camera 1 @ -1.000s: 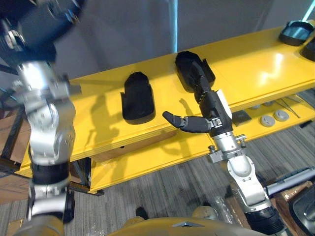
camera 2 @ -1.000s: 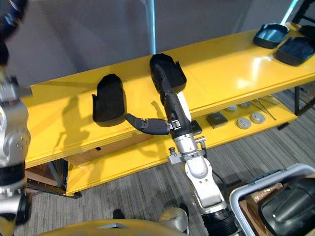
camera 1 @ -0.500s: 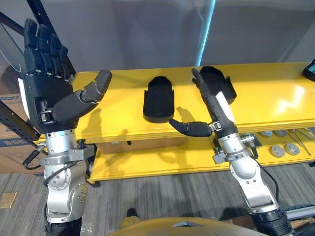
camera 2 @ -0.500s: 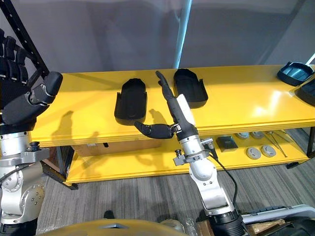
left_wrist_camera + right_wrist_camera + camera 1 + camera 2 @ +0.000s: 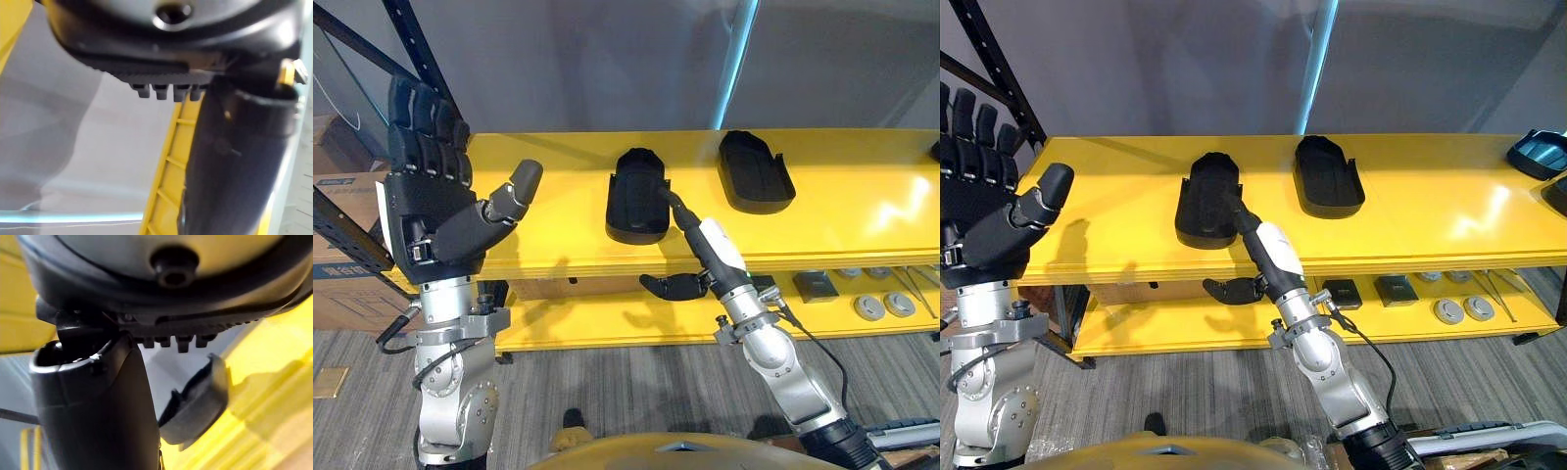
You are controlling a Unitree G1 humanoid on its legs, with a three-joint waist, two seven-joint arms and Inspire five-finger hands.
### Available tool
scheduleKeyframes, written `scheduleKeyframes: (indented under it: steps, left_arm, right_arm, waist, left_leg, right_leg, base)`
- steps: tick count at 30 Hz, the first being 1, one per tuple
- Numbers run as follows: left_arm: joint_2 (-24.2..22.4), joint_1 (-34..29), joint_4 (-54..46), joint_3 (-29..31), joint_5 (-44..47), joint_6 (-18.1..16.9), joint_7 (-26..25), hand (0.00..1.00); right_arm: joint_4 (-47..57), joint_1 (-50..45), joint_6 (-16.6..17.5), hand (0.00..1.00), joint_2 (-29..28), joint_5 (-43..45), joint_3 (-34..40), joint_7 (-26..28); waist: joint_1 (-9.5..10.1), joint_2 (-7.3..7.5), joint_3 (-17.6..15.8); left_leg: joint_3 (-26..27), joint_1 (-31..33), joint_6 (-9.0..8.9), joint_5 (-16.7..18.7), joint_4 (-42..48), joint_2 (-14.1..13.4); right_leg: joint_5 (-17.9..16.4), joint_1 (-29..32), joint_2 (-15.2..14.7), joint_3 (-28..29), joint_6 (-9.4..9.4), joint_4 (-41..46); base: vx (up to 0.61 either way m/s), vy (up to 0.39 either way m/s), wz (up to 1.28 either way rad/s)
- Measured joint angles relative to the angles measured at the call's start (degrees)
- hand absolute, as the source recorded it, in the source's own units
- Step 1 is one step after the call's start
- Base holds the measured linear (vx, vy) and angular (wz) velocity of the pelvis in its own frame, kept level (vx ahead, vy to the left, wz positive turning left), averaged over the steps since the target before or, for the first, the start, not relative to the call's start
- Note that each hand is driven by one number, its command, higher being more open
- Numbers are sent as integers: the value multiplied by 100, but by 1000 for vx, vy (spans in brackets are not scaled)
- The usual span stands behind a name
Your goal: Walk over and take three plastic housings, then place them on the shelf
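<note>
Grey wall stands behind a glossy yellow shelf point(image 5: 558, 206), where two black plastic housings lie well apart, the left one point(image 5: 636, 191) and the right one point(image 5: 756, 171). Both are shallow hollow shells, long axis toward the wall, rounded end far. The right hand point(image 5: 705, 245) reaches the left housing's right edge with straight fingers. The left hand point(image 5: 426, 206) is raised, spread wide.

The yellow shelf point(image 5: 862, 211) has a smooth, glossy painted top with bright glare, the black housing point(image 5: 636, 194) on it and the second housing point(image 5: 756, 171) on it look like matt plastic, and the floor point(image 5: 617, 392) under the shelf is rough, streaky grey carpet.
</note>
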State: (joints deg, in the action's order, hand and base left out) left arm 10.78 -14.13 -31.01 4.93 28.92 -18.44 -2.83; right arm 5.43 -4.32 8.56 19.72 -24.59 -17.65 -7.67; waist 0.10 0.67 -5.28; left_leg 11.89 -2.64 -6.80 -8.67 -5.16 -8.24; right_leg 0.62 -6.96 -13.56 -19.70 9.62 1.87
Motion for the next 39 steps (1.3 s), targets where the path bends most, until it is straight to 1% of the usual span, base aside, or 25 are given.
scheduleKeyframes:
  steps: [3,4,6,9,12,14,17,19,21,25,27,31,33,35,39]
  left_arm:
    - [-166,-2,53,-180,0,14,31,100]
    - [-177,-1,70,-208,-2,15,48,100]
    - [-182,-1,157,-246,-23,80,153,100]
    - [-183,-16,171,-304,-28,148,160,100]
    - [-185,-59,183,-302,-19,153,164,100]
    - [-202,-131,184,-301,-19,165,184,100]
    - [-230,-201,207,-294,-4,241,239,100]
    - [-339,-203,336,-291,-2,252,310,100]
    - [-399,-208,432,-289,0,274,352,100]
    - [-412,-210,450,-291,-1,333,440,100]
    - [-414,-211,450,-291,-1,361,448,100]
    - [-417,-215,452,-291,-1,365,478,100]
    - [-420,-215,453,-292,-1,368,478,100]
    - [-422,-215,465,-294,-2,373,478,100]
    - [-422,-208,650,-377,-8,392,492,100]
  right_arm:
    - [-490,59,-175,100,-166,-3,1,-505]
    - [-565,87,-206,100,-197,-3,-3,-590]
    - [-752,217,-327,100,-252,-115,-39,-935]
    - [-844,436,-450,100,-278,-193,-89,-1226]
    - [-1001,738,-489,100,-442,-189,-96,-1568]
    - [-1034,870,-490,100,-534,-163,-94,-1693]
    - [-1120,1013,-487,100,-620,-13,-86,-1783]
    - [-1309,1130,-485,100,-656,97,-80,-1795]
    - [-1403,1190,-484,100,-680,278,-82,-1795]
    - [-1427,1207,-492,100,-793,336,26,-1793]
    - [-1438,1216,-561,100,-843,335,47,-1788]
    - [-1883,1405,-750,100,-868,307,59,-1757]
    - [-1914,1447,-837,100,-880,309,78,-1762]
    - [-1990,1526,-857,100,-901,309,77,-1769]
    - [-2546,1995,-929,100,-955,365,102,-1778]
  waist:
    - [52,-22,-25]
    - [56,-29,-30]
    - [83,-66,-58]
    - [121,-71,-75]
    - [124,-64,-81]
    - [136,-52,-122]
    - [143,-57,-211]
    - [165,-67,-235]
    - [175,-78,-252]
    - [191,-133,-300]
    - [196,-151,-320]
    - [213,-149,-322]
    - [219,-149,-322]
    - [224,-150,-322]
    - [228,-158,-326]
  left_leg:
    - [-15,8,1,-4,0,-1]
    - [-15,11,1,-6,0,-2]
    - [-23,21,1,-11,0,-2]
    - [-50,45,-1,-16,0,-4]
    - [-98,118,-5,-28,2,-2]
    - [-126,132,-9,-60,4,0]
    - [-159,111,-11,-66,3,1]
    - [-184,114,-7,-73,2,2]
    - [-206,117,-7,-82,2,1]
    - [-229,118,-5,-87,1,-2]
    - [-235,118,0,-92,1,-4]
    - [-247,117,-4,-103,1,-7]
    - [-249,116,-6,-106,1,-14]
    - [-250,115,-10,-112,2,-25]
    - [-274,109,-9,-136,2,-35]
  right_leg:
    - [-2,8,0,-31,1,1]
    - [-2,12,0,-31,1,2]
    - [-1,23,1,-35,0,3]
    - [0,41,5,-45,-1,3]
    - [1,77,7,-63,-3,4]
    - [9,55,9,-92,6,19]
    - [7,0,9,-141,6,46]
    - [-1,-10,9,-166,-3,53]
    - [-29,-11,9,-183,-40,74]
    - [-38,-11,9,-213,-46,90]
    - [-38,-10,9,-219,-46,95]
    - [-35,-9,11,-226,-47,98]
    - [-34,-8,19,-228,-47,98]
    - [-33,-9,30,-232,-48,98]
    - [-31,-17,41,-252,-49,107]
  base:
    - [-22,-2,1]
    - [0,0,0]
    - [0,0,0]
    - [0,0,0]
    - [9,-10,6]
    - [19,-12,9]
    - [1,-11,9]
    - [-35,-7,6]
    - [-36,-7,5]
    - [-45,-8,2]
    - [-44,-7,1]
    - [-23,-4,1]
    - [0,0,0]
    - [0,0,0]
    - [-20,-8,2]
